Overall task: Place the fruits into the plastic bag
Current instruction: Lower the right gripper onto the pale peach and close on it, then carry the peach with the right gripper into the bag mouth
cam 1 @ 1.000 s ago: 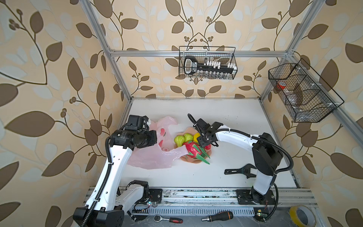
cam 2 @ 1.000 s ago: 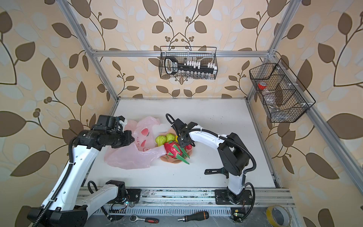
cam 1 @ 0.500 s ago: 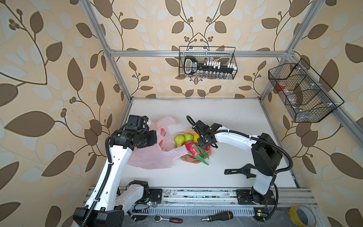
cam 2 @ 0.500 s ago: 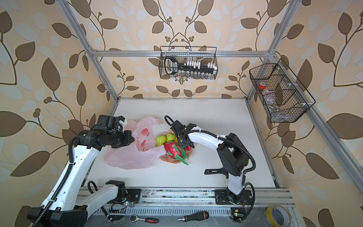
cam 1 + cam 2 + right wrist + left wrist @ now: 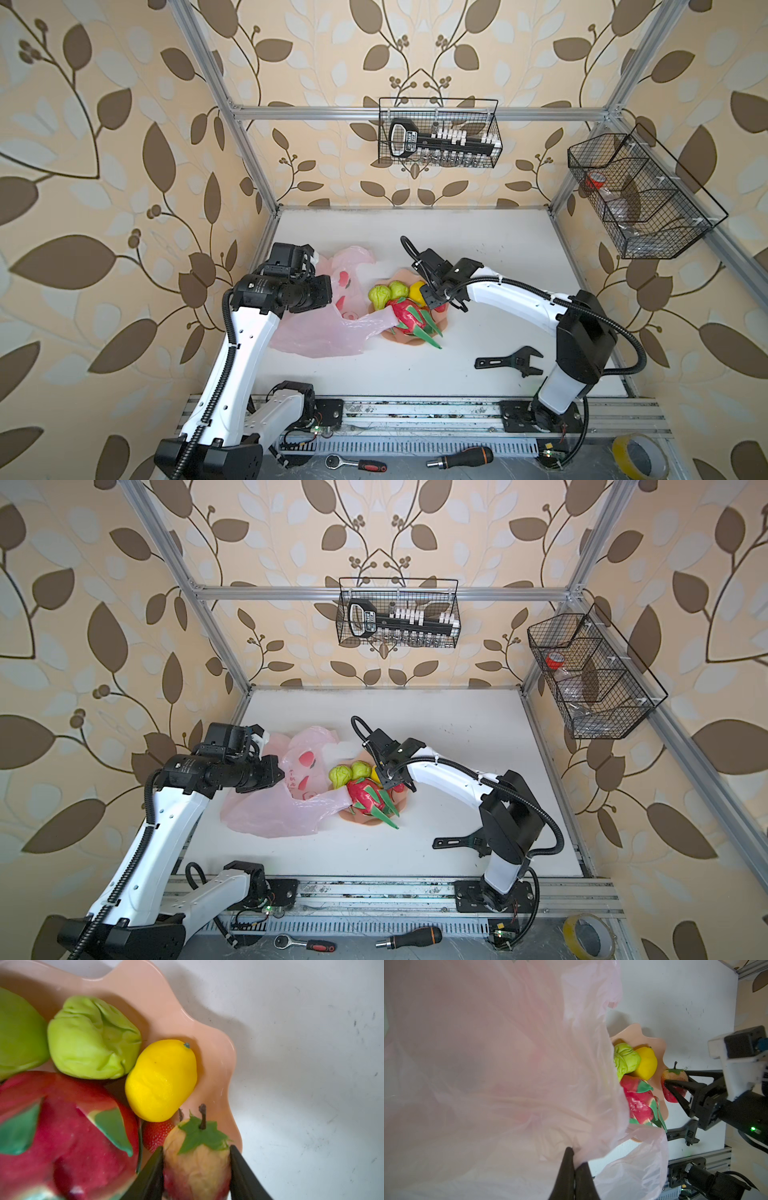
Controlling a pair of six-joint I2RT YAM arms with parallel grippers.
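Note:
The pale pink plastic bag [image 5: 324, 334] lies at the left, one edge pinched in my shut left gripper [image 5: 574, 1154]. Beside it the peach scalloped bowl [image 5: 145, 991] holds the fruits: a big red dragon fruit [image 5: 409, 316], two green pears [image 5: 91, 1039] [image 5: 18, 1032], a yellow fruit [image 5: 162, 1080] and a red strawberry [image 5: 158, 1132]. My right gripper [image 5: 196, 1148] is closing on another, paler strawberry [image 5: 673, 1077] with a green cap, at the bowl's right rim. Whether this strawberry still rests on the bowl I cannot tell.
A black adjustable wrench [image 5: 509, 361] lies on the white table in front of the right arm. Wire baskets [image 5: 438, 133] [image 5: 640, 199] hang on the back and right walls. A ratchet [image 5: 357, 463], a screwdriver [image 5: 459, 457] and a tape roll [image 5: 638, 457] lie below the front rail.
The right gripper's jaws have drawn in around the pale strawberry and the right arm has risen slightly. The left arm and the bag have not moved.

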